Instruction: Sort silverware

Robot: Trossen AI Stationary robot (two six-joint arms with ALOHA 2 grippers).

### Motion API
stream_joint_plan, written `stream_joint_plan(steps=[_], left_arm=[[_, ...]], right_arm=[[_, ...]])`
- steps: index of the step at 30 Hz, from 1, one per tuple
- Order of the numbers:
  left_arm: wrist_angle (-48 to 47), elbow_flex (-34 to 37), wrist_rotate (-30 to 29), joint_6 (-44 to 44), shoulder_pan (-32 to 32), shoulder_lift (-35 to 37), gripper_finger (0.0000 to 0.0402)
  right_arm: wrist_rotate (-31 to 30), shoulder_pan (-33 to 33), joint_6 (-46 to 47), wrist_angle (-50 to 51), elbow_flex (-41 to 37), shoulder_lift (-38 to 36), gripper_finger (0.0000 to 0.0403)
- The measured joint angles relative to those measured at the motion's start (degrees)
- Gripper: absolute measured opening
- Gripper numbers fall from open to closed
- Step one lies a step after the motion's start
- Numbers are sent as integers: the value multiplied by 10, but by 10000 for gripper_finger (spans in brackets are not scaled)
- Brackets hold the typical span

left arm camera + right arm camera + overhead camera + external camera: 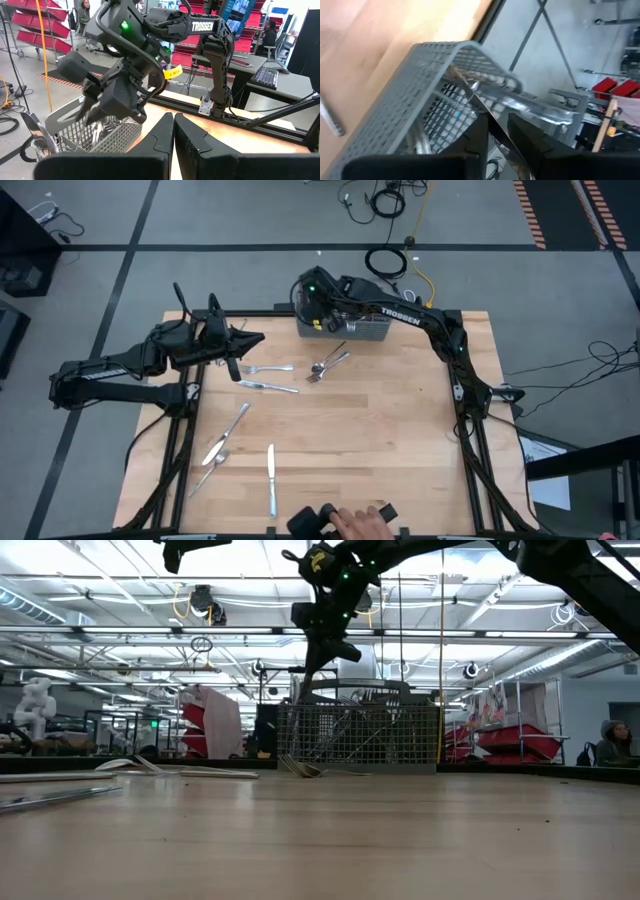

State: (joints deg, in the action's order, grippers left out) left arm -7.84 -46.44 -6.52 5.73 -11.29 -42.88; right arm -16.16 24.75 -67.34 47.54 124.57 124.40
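Holding my right pincer (322, 317) over the grey wire basket (345, 328) at the far edge of the table (400, 440), I have a long shiny piece of silverware (495, 120) between my two fingers, which stand a little apart. I cannot tell if I squeeze it or if it is slipping free. Its far end points down into the basket, where more silver pieces stand. My left pincer (232, 365) is shut and holds nothing; it hangs above the left side of the table, near the far edge. On the wood lie more forks, spoons and knives: a few (328, 366) just in front of the basket, two (266, 375) near my left pincer, and some more (270, 478) near the front. A person's hand (358, 525) shows at the front edge of the table.
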Motion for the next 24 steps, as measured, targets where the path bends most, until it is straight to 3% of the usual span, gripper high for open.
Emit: stream_joint_plan(steps=[18,24], left_arm=[[1,0,0,16,0,0,22],[1,0,0,20,0,0,22]], right_arm=[[18,27,-27,-63,0,0,80],[15,30,-75,-68,0,0,75]])
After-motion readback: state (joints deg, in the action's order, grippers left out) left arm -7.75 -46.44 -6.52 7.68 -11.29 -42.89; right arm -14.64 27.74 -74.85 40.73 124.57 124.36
